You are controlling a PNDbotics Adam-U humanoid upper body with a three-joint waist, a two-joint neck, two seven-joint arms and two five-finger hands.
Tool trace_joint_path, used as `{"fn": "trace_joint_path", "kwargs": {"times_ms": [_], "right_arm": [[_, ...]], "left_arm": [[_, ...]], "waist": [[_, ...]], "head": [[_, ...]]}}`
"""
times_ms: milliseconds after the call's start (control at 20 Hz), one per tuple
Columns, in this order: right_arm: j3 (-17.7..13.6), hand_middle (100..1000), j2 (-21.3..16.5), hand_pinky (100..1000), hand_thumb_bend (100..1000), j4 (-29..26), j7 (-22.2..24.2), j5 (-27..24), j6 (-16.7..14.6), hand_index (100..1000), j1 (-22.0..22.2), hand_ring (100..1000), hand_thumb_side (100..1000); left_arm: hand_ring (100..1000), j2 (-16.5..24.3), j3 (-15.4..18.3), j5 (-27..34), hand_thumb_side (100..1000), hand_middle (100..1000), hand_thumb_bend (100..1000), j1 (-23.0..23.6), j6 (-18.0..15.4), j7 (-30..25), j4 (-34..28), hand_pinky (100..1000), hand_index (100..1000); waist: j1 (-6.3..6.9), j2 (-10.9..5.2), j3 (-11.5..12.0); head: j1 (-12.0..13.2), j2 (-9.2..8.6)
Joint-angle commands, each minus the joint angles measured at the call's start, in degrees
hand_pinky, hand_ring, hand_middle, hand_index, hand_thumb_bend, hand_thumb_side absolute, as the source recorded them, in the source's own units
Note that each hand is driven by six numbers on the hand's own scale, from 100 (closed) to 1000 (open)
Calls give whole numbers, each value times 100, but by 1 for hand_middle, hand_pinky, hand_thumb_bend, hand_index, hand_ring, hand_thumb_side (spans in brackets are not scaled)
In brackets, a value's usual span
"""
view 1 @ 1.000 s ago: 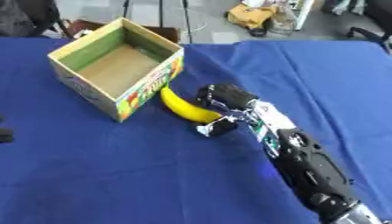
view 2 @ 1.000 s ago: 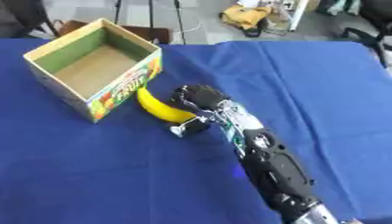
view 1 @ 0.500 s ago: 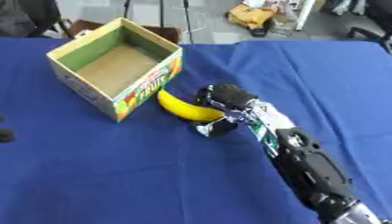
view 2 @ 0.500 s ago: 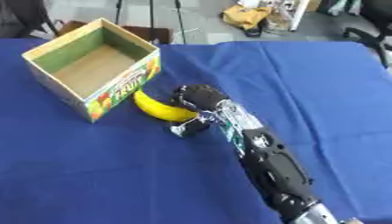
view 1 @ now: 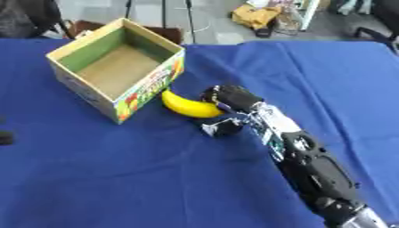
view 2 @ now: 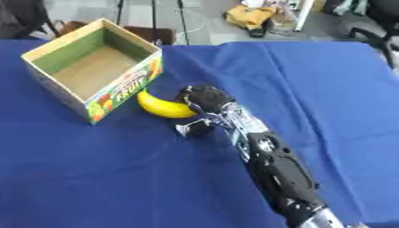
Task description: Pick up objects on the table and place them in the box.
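1. Robot hand [view 1: 230,101], my right one, looks curled round the banana's [view 1: 187,107] end, though I can't be sure.
2. Banana sits beside the cardboard box [view 1: 117,71] on the blue desk [view 1: 117,178].
3. Box empty; placing remains.

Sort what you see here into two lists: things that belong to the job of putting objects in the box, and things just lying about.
Belongs to the job:
banana
open cardboard box
right robot hand, curled on the banana

Just lying about:
blue tablecloth
yellow clutter on the floor beyond
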Motion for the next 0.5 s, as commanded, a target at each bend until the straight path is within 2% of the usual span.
{"fn": "trace_joint_path", "kwargs": {"times_ms": [50,350,500], "right_arm": [[-88,566,-113,579,130,-47,-53,-46,34,660,-68,505,478],[-107,565,-118,578,126,-58,-63,-146,81,659,-59,504,477],[-188,527,-126,547,100,-103,-163,-222,183,625,-46,472,463]], "left_arm": [[593,34,12,0,918,658,451,-53,-6,-15,-90,626,729],[593,32,13,1,918,658,451,-52,-6,-14,-90,626,729],[593,29,17,1,918,659,450,-48,-6,-12,-90,626,729]], "waist": [[35,-108,-6],[36,-111,-9],[41,-118,-22]], "head": [[-9,21],[-11,21],[-5,22]]}}
